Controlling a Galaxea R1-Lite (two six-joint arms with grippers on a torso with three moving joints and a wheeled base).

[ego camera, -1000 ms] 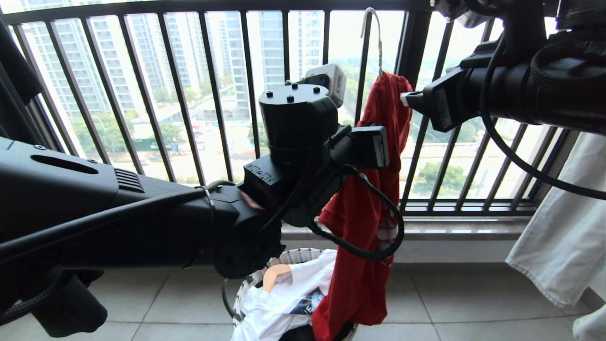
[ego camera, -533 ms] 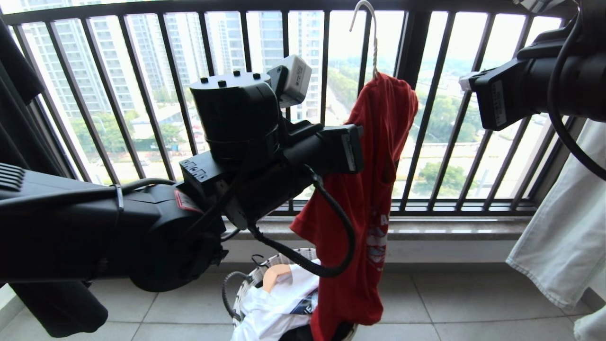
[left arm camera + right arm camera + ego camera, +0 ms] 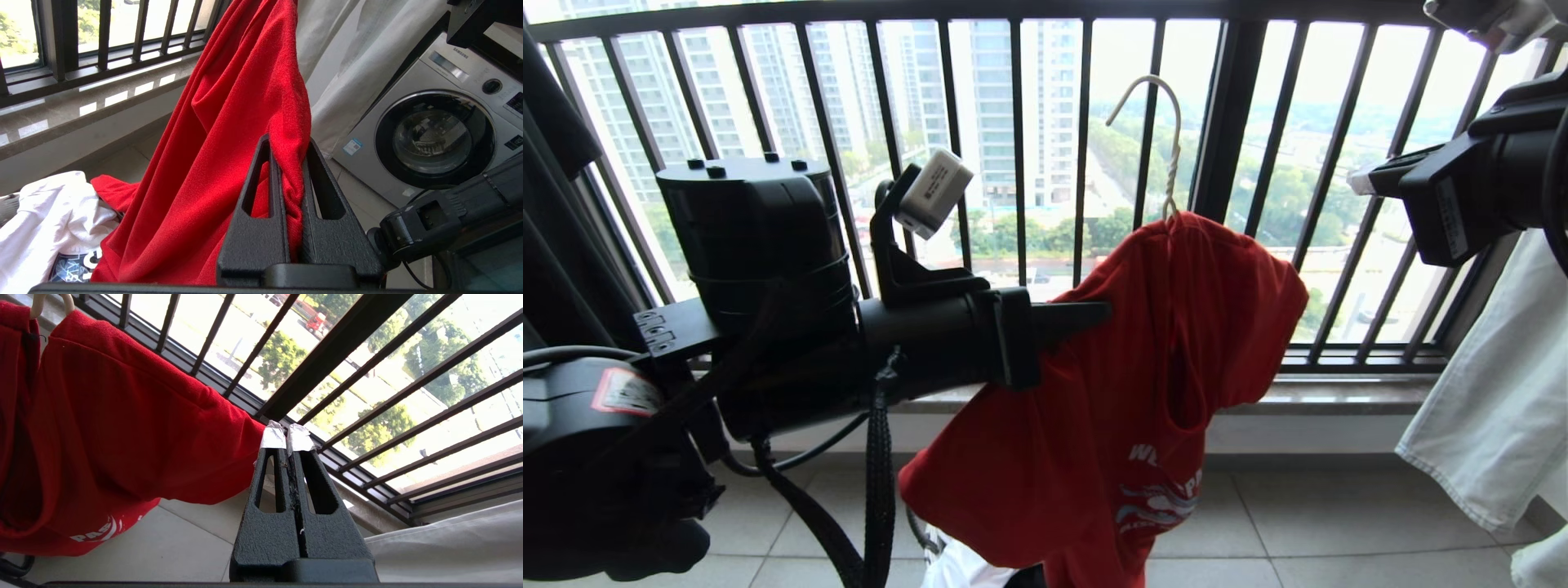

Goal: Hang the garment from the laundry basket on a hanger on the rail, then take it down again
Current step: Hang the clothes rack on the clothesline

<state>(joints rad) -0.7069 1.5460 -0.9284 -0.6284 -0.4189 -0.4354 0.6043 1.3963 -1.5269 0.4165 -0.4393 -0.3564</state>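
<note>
My left pincer (image 3: pixel 291 171) is clamped on a fold of the bright red printed T-shirt (image 3: pixel 1127 392), which drapes on the thin white wire hanger (image 3: pixel 1168 147) in front of the black barred railing (image 3: pixel 1021 122). My right pincer (image 3: pixel 286 437), fingers pressed together and empty, sits just beside the shirt's shoulder.

place: home laundry balcony, high-rise flat | evidence: front-load washing machine (image 3: pixel 439 134) on tiled floor (image 3: pixel 1339 531) | black barred window railing (image 3: pixel 1013 163) w/ stone sill (image 3: pixel 81 114), apt towers (image 3: pixel 1005 90) + trees outside | clothes hung: pale garment (image 3: pixel 1494 408), red T-shirt (image 3: pixel 1111 408) on wire hanger (image 3: pixel 1168 147) | white laundry (image 3: pixel 45 220) piled low
</note>
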